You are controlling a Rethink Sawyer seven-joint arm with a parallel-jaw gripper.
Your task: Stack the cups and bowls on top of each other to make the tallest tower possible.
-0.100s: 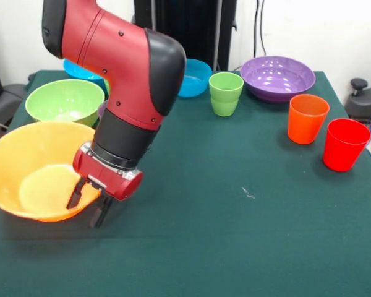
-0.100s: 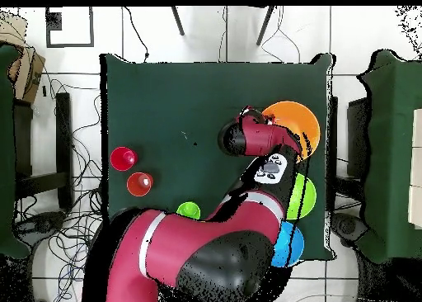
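Nearest the front edge of the dark green cloth-covered table [image 1: 235,247] sits the largest orange glossy plastic bowl [image 1: 31,170], close to the table's left side in the front view and tipped so its opening faces the camera. Just beside its right rim hangs the red and black gripper [image 1: 86,207], its two dark fingers spread apart and pointing down, holding nothing; one finger lies over the bowl's rim and the other reaches toward the cloth. No tower stands yet: every piece in view rests alone on the table.

Toward the right edge stands a red tapered plastic cup [image 1: 345,144], upright, and just behind it an orange tapered plastic cup [image 1: 307,118], also upright, the two near each other but apart.

Behind the orange bowl lies the lime green round plastic bowl [image 1: 65,101], partly hidden by the arm [image 1: 120,55]. Near the table's middle, farther back, a lime green tapered plastic cup [image 1: 226,93] stands upright.

Along the far edge sit a wide purple glossy bowl [image 1: 277,77] toward the right corner, a blue plastic bowl [image 1: 193,77] just left of the green cup, and a second blue bowl [image 1: 80,69] showing only a sliver behind the arm.

No readable brand, label or writing shows on any piece; the pale panel on the arm in the overhead view is too small to read.
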